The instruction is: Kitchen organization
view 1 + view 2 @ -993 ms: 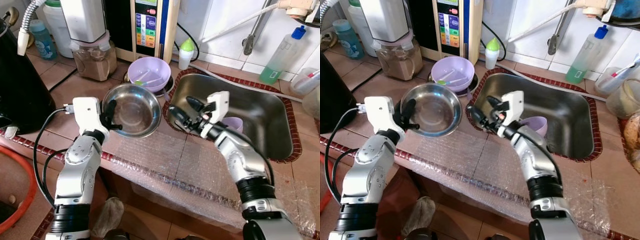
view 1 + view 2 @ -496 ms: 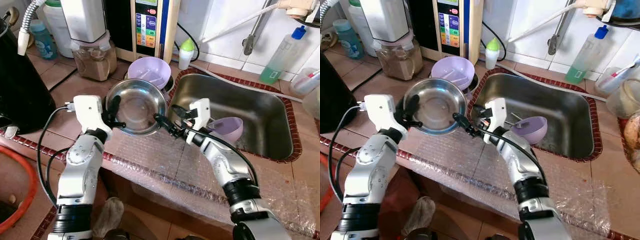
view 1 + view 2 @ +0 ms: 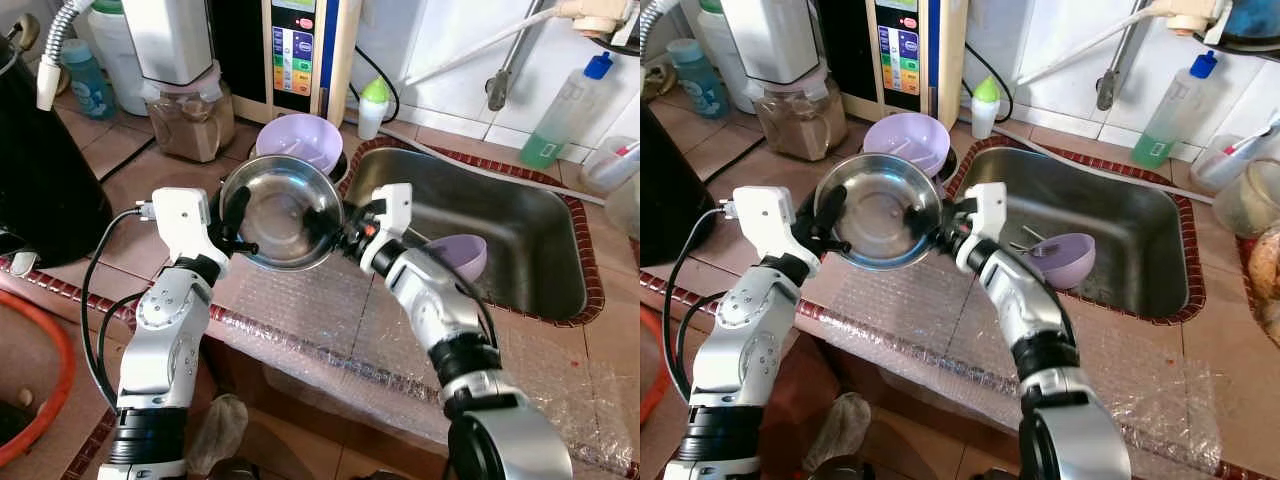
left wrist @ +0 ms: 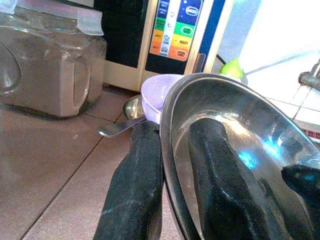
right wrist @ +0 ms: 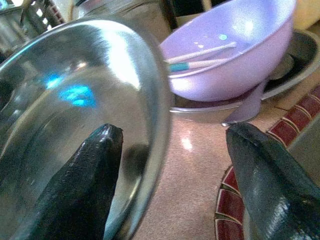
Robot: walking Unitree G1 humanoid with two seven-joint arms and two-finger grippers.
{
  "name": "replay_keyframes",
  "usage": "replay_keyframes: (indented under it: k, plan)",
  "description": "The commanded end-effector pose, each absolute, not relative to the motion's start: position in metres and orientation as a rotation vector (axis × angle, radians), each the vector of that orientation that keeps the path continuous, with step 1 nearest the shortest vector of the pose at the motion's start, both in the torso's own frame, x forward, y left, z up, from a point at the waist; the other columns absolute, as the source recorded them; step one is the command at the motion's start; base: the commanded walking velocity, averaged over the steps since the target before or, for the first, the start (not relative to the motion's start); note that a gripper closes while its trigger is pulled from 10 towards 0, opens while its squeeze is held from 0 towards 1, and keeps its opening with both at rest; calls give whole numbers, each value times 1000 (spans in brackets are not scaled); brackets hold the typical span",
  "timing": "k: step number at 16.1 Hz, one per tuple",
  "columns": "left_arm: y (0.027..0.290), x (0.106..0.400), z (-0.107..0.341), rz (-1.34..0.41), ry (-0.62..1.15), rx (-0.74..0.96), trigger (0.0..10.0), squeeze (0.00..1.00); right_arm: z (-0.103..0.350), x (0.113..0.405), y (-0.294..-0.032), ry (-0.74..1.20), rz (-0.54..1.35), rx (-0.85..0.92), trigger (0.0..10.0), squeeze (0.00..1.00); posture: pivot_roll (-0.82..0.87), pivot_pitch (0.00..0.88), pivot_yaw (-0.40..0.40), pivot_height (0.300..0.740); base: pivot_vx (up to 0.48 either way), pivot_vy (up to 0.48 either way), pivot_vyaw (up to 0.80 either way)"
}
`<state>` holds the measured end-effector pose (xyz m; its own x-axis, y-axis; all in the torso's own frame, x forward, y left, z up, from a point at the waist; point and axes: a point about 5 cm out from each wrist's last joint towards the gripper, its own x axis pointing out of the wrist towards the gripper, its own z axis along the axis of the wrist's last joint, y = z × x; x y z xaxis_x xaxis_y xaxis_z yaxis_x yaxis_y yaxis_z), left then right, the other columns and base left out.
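- A clear sheet of bubble wrap (image 3: 330, 330) lies on the brown tiled counter (image 3: 120, 150), nearest the robot, just in front of the steel sink (image 3: 520, 240).
- The shiny round steel bowl (image 3: 282, 212) is held up in the air, tilted, just left of the sink and above the counter edge.
- The left gripper (image 3: 237, 222) pinches the bowl's left rim. One black finger (image 4: 220, 180) is inside the bowl and the other is outside, pressed close on the rim.
- The right gripper (image 3: 345, 232) is at the bowl's right rim. Its fingers are spread wide, with one finger (image 5: 80, 185) inside the bowl and the other outside, not touching the rim.
- A small purple plastic bowl (image 3: 452, 257) sits inside the sink, on its near side.
- A bigger purple plastic bowl (image 3: 298, 138) with little sticks in it sits on a steel dish behind the held bowl, just left of the sink's far corner.
- A clear jar of brown powder (image 3: 187, 122) stands farther left of the sink.
- A bottle of green liquid with a blue cap (image 3: 568, 110) stands behind the sink, by the white wall.
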<state>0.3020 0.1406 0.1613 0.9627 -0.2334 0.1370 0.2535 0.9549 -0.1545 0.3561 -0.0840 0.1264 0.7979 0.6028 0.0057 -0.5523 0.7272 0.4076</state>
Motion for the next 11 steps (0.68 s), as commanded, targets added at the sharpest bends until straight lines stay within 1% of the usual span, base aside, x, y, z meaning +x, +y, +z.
replay_keyframes:
  k: [1, 5, 6, 8, 9, 11]
  plan:
    - [136, 303, 175, -277, -179, -178, 0, 0, 122, 359, -92, 170, 586, 451, 0, 0, 101, 0, -37, 740, 0, 0, 0]
    - [133, 303, 178, -298, -198, -185, 0, 0, 119, 362, -96, 198, 561, 464, 0, 0, 98, 0, -39, 740, 0, 0, 0]
    - [132, 303, 180, -310, -210, -194, 0, 0, 120, 362, -93, 215, 583, 506, 0, 0, 97, 0, -39, 740, 0, 0, 0]
    - [130, 303, 181, -318, -217, -200, 0, 0, 121, 361, -91, 217, 610, 531, 0, 0, 96, 0, -39, 740, 0, 0, 0]
    - [130, 303, 182, -324, -220, -198, 0, 0, 125, 360, -89, 210, 662, 587, 0, 0, 97, 0, -39, 740, 0, 0, 0]
    - [130, 304, 181, -324, -220, -196, 0, 0, 130, 359, -89, 199, 716, 616, 0, 0, 96, 0, -38, 740, 0, 0, 0]
